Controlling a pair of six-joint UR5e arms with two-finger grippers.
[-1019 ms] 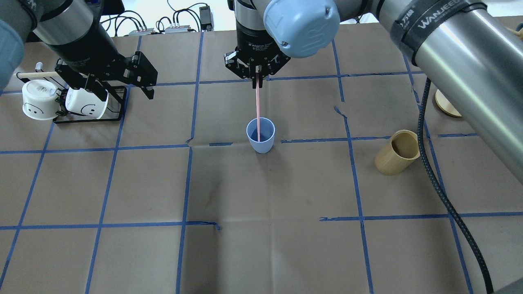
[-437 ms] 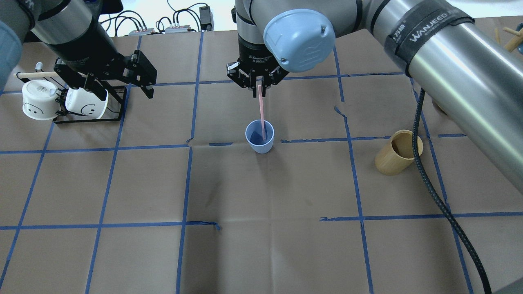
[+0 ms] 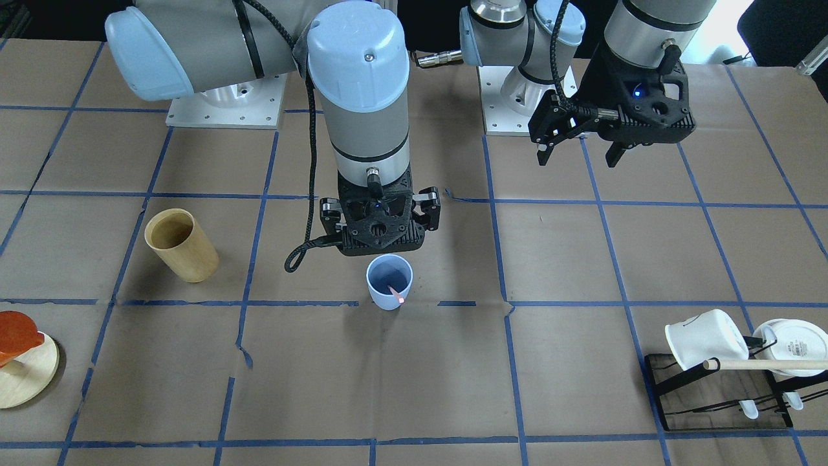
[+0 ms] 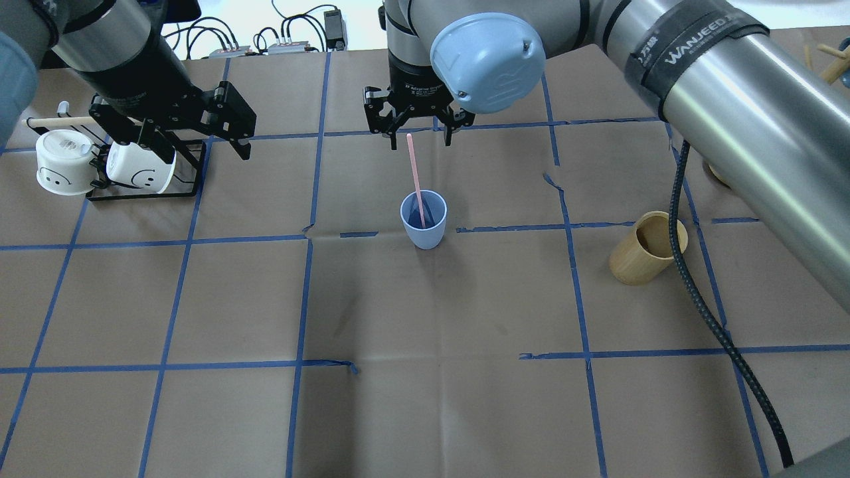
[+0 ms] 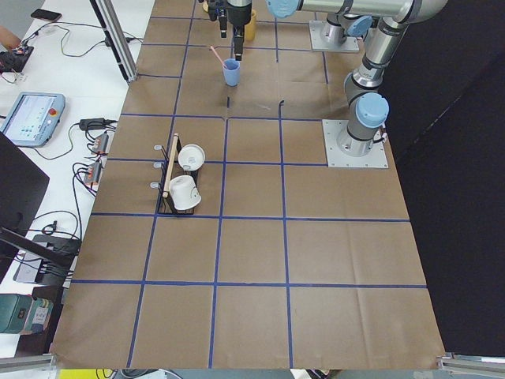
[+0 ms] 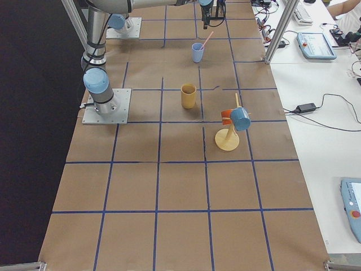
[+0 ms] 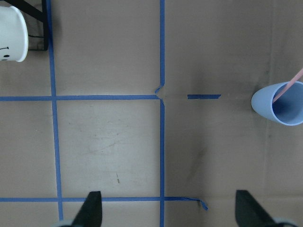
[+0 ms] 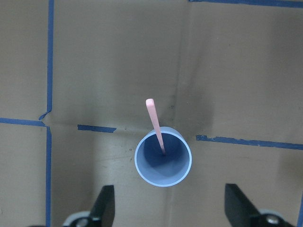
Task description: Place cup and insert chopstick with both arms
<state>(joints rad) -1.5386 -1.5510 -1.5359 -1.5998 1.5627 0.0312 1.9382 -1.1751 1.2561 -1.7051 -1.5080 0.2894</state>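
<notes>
Because the blue cup (image 4: 423,234) stood upright and mouth-up near the middle of the paper-covered table (image 4: 425,411), it could hold the pink chopstick (image 4: 414,166). The stick's lower end sat inside the cup, and its free top leaned out toward 12 o'clock in the overhead view. The right gripper (image 4: 420,138) hung just above that top, at 12 o'clock from the cup, with its fingers spread wide and nothing between them. The stick appeared to be propped by the cup alone, so I judged the insertion done. The left gripper (image 3: 576,155) hovered well apart at about 10 o'clock from the cup, above bare table. It was likewise spread and empty, probably parked there to stay clear of the right arm. A bamboo cup (image 4: 645,249) stood at 3 o'clock, apart from both grippers.
</notes>
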